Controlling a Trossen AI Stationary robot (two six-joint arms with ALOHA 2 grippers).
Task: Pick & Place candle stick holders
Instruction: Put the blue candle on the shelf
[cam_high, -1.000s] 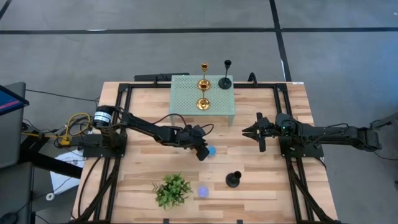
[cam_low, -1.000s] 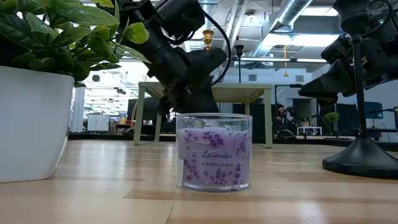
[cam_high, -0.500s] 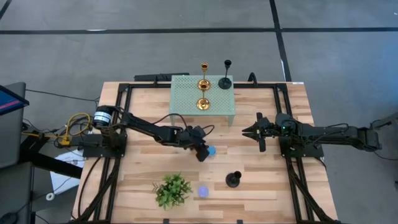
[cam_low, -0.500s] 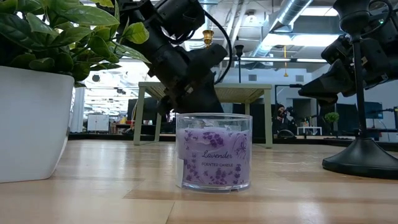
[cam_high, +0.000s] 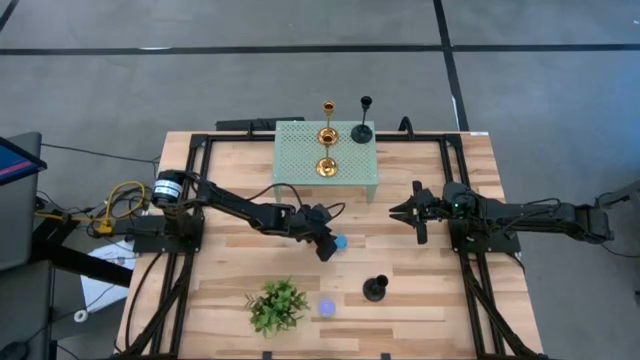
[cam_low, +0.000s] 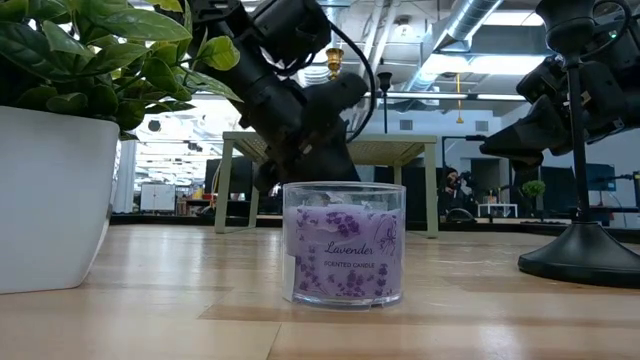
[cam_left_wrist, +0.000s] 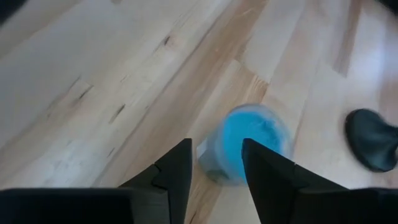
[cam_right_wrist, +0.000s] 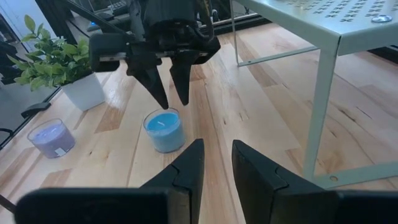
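Observation:
Two gold candle stick holders (cam_high: 327, 135) (cam_high: 326, 167) and one black holder (cam_high: 362, 131) stand by their round bases on the green perforated stand (cam_high: 300, 165). The second black holder (cam_high: 375, 289) stands on the table near the front; it also shows in the low view (cam_low: 583, 250). My left gripper (cam_high: 328, 246) is open, its fingers pointing down just above a blue candle jar (cam_right_wrist: 165, 130), touching nothing. My right gripper (cam_high: 397, 211) is open and empty beside the stand's right side.
A purple lavender candle jar (cam_low: 345, 245) and a potted green plant (cam_high: 277, 305) stand near the table's front edge. The blue candle jar (cam_high: 341, 242) stands mid-table. The stand's thin legs (cam_right_wrist: 320, 112) rise next to my right gripper.
My left gripper has shifted slightly above the blue candle jar, with its fingers still apart. Nothing else has moved.

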